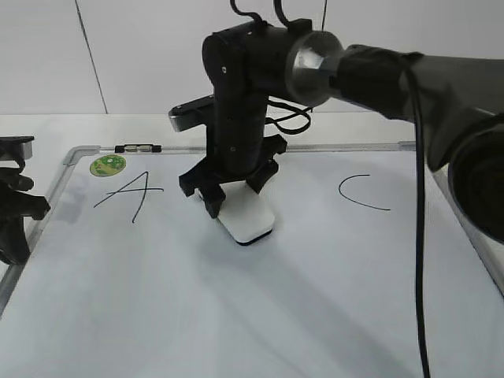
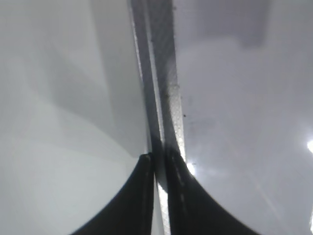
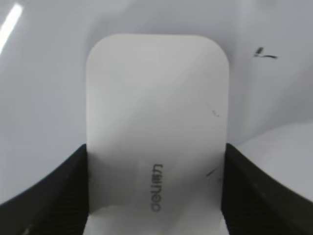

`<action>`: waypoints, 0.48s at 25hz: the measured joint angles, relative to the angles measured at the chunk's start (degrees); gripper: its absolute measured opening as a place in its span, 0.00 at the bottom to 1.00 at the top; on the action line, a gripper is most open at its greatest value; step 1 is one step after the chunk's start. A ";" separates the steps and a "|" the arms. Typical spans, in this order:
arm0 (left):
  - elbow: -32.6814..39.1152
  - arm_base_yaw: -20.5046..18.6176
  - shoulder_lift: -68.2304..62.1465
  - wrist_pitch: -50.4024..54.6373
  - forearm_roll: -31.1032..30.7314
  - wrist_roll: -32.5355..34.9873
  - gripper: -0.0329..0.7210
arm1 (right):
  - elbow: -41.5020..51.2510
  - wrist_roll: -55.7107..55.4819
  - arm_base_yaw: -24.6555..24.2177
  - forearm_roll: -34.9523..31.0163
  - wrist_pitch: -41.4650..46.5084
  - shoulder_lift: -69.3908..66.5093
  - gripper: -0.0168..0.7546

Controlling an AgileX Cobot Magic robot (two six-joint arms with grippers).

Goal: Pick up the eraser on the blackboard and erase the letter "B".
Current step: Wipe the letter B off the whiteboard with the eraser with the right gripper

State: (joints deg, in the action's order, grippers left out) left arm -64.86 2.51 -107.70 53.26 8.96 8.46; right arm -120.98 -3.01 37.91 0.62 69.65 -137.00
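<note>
The white eraser (image 1: pixel 249 220) lies flat on the blackboard (image 1: pixel 260 315), between the slanted "A" (image 1: pixel 130 191) and the "C" (image 1: pixel 360 194). My right gripper (image 1: pixel 235 197) is shut on the eraser, its fingers pressed against both long sides, as the right wrist view shows (image 3: pixel 155 161). The letter "B" is not visible; only a small black stroke (image 3: pixel 265 54) shows on the board beyond the eraser (image 3: pixel 157 117). My left gripper (image 1: pixel 14 206) rests at the board's left edge, its fingers (image 2: pixel 159 164) closed together over the grey frame (image 2: pixel 168 93).
A round green sticker (image 1: pixel 107 165) sits at the board's top left corner. A black and silver marker clip (image 1: pixel 138 148) lies on the top frame. The right arm and its cable (image 1: pixel 417 236) hang over the board's right half.
</note>
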 joint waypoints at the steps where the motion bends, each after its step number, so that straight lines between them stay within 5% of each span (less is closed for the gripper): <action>1: 0.00 0.00 0.00 0.02 0.00 0.00 0.08 | -0.46 0.00 0.42 -0.03 0.00 -0.11 0.75; 12: 0.00 0.00 0.00 0.16 -0.18 0.00 0.08 | -10.69 -0.90 0.17 0.00 4.20 -5.44 0.75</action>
State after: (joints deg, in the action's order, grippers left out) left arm -64.86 2.51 -107.70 53.42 8.79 8.46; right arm -131.67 -3.91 38.08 0.62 73.85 -142.45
